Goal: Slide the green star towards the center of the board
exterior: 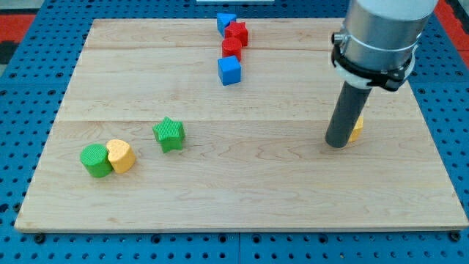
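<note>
The green star (169,134) lies on the wooden board (242,191), left of the middle. My tip (336,144) rests on the board at the view's right, far from the star. It stands right in front of a yellow block (357,130), which it mostly hides.
A green round block (95,160) and a yellow heart-like block (121,155) touch at the lower left. At the top middle sit a blue block (225,22), a red star (237,33), a red block (231,48) and a blue cube (229,71).
</note>
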